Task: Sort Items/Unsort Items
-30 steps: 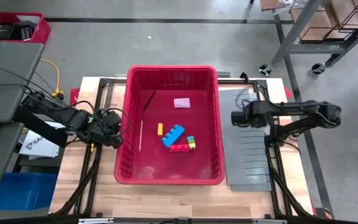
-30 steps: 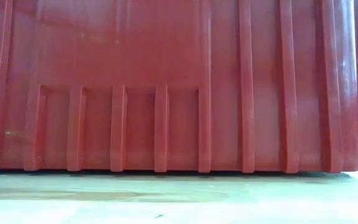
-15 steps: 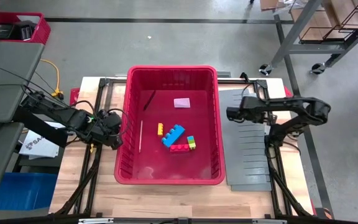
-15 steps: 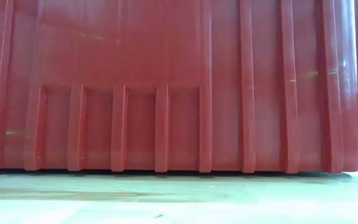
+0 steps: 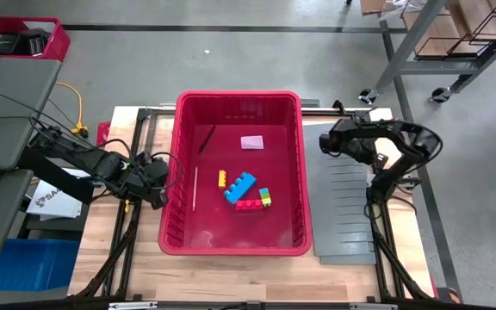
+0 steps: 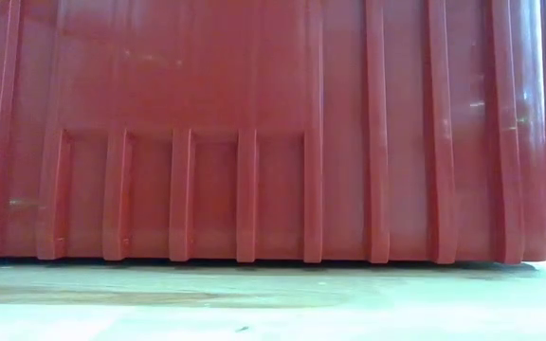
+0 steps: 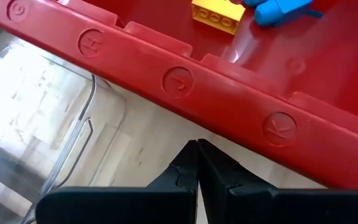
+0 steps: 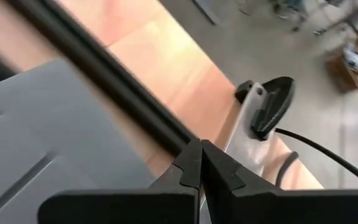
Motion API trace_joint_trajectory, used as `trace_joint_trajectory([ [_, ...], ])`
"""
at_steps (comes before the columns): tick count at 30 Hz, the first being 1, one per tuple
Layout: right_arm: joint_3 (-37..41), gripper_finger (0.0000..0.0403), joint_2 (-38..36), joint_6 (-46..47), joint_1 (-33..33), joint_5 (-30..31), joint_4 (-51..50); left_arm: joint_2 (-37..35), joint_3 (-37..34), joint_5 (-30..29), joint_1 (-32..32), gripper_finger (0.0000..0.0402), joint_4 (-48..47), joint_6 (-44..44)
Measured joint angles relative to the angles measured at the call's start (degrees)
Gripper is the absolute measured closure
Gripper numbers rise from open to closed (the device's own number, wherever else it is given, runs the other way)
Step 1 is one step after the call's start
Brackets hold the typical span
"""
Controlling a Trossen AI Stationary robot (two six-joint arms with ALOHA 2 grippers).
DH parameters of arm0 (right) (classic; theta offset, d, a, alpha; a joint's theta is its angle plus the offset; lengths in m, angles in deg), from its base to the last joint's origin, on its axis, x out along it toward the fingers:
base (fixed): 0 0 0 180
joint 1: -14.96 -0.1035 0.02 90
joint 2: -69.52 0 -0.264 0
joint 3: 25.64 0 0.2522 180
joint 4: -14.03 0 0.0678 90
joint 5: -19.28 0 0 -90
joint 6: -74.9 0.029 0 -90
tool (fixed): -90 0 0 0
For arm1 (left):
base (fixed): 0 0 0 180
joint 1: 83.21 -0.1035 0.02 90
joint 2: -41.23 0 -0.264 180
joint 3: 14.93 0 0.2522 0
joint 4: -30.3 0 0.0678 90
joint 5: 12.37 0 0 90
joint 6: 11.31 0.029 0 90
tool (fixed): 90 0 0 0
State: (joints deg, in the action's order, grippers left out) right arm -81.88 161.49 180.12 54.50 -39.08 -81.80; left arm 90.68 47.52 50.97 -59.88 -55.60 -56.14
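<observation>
While items lie unmoved, right gripper has retreated

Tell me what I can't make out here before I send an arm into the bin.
- Low view: the red bin wall fills the picture, hiding all items and both arms.
- High view: the pale flat piece and thin dark stick are too small to identify.
- Left wrist view: the bin rim cuts off all but the yellow block and blue block.
- Right wrist view: motion blur; no items visible.

- My wooden table filled the frame's centre.
- On it sat the red bin, centred.
- A grey slatted mat lay right of it.
</observation>
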Motion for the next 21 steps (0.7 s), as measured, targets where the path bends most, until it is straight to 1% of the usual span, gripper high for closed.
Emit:
trace_joint_trajectory([
  [2,0.00,0.0403,1.64,-0.09,2.58,0.14,0.05,0.00,0.00,0.06,0.00,0.0401,-0.02,0.62],
  [4,0.00,0.0403,3.11,-2.50,5.01,-0.68,1.03,0.02,0.00,0.04,0.00,0.0401,0.00,1.21],
  [6,0.04,0.0403,4.08,-9.56,7.41,-2.21,5.56,0.02,0.00,0.01,-0.04,0.0401,-0.01,1.89],
  [8,0.65,0.0403,4.15,-20.36,9.03,-3.29,14.95,0.02,0.00,0.03,-0.07,0.0401,-0.02,2.45],
  [10,1.01,0.0403,3.87,-28.50,9.63,-3.30,19.43,0.02,0.00,0.31,-0.07,0.0401,-0.02,2.43],
  [11,0.87,0.0403,3.84,-29.88,9.74,-3.26,20.07,0.02,0.00,0.57,-0.07,0.0401,-0.04,2.17],
  [13,-0.29,0.0403,3.95,-29.43,9.79,-3.38,20.09,0.04,0.00,0.87,-0.07,0.0401,-0.02,1.48],
  [16,-2.43,0.0403,3.86,-31.03,8.93,-4.72,20.20,0.02,0.00,1.52,0.00,0.0401,0.00,-0.50],
  [17,-2.94,0.0403,3.76,-32.43,8.55,-6.13,20.64,0.04,0.00,1.50,0.00,0.0401,-0.02,-1.09],
  [18,-3.39,0.0403,3.71,-33.61,7.97,-8.83,22.40,0.04,0.00,1.31,0.00,0.0401,0.00,-1.26],
  [19,-3.98,0.0403,3.71,-34.48,7.11,-9.88,23.39,0.04,0.00,1.08,0.00,0.0401,0.00,-1.36],
  [21,-4.83,0.0403,3.24,-34.31,5.52,-10.65,21.87,0.04,0.00,1.08,0.00,0.0401,-0.04,-1.08],
])
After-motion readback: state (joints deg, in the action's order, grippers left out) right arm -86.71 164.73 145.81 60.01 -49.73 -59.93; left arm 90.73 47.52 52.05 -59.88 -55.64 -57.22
